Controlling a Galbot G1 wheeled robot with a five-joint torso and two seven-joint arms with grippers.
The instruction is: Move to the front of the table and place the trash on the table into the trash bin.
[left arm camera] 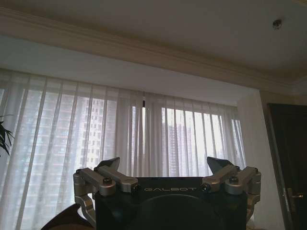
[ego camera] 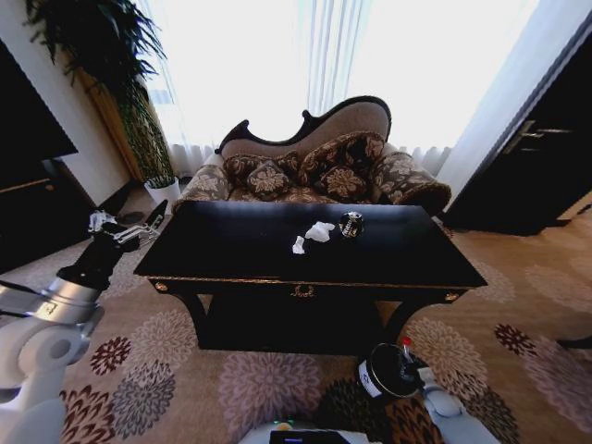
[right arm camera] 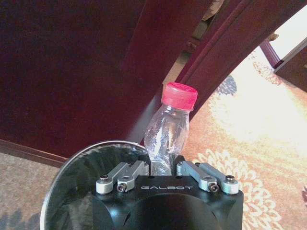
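Right tool [right arm camera: 163, 168] grips a red-capped bottle [right arm camera: 169, 127] over the trash bin [right arm camera: 76, 187]; left tool [left arm camera: 165, 167] gapes empty.

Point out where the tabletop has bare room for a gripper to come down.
The table is bare across its left half and along the front edge. Its right end, past the dark round lump, is bare too. The crowded spot is back-centre, where the paper wads sit beside that lump.

The head view looks down at the table [ego camera: 305, 245]. The left wrist view faces curtains [left arm camera: 120, 158]; the right wrist view sits close over the trash bin [right arm camera: 72, 187].
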